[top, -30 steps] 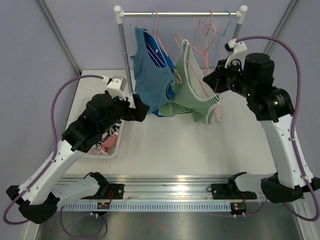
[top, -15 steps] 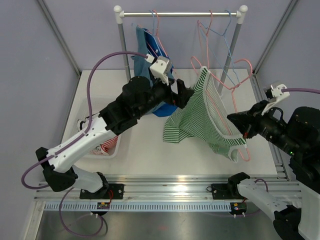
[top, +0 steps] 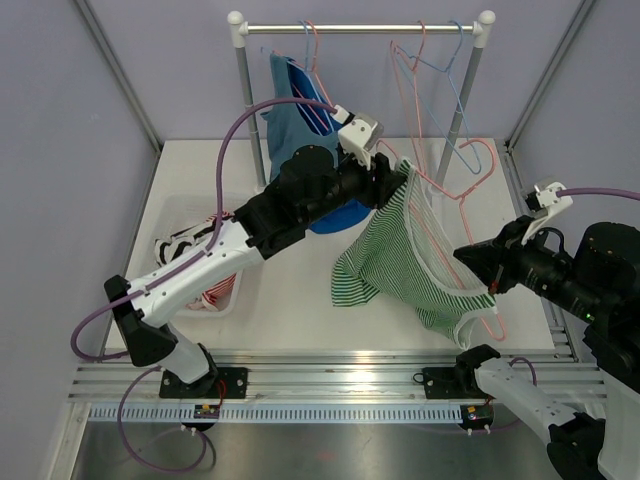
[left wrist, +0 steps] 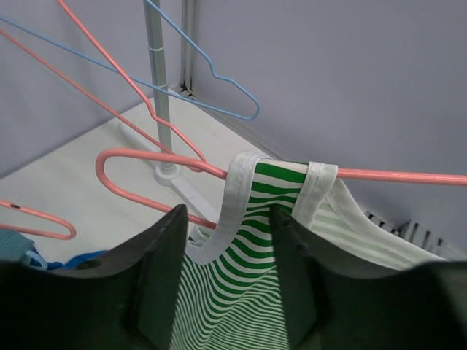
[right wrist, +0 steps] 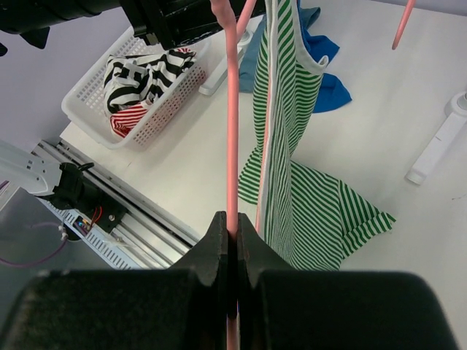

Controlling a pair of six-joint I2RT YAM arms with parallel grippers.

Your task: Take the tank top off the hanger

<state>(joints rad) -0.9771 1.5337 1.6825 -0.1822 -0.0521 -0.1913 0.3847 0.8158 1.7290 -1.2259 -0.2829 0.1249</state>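
Green-striped tank top (top: 392,255), pink hanger (left wrist: 394,176)

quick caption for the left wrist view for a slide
Left gripper, jaws apart, straddling the tank top where it loops over the hanger.

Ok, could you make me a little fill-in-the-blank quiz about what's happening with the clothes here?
1. The right fingers are shut on a ____ hanger.
2. The tank top on that hanger has green and ____ stripes.
3. A ____ garment hangs from the rack.
4. Striped clothes lie in a white ____.

Missing words: pink; white; blue; basket.
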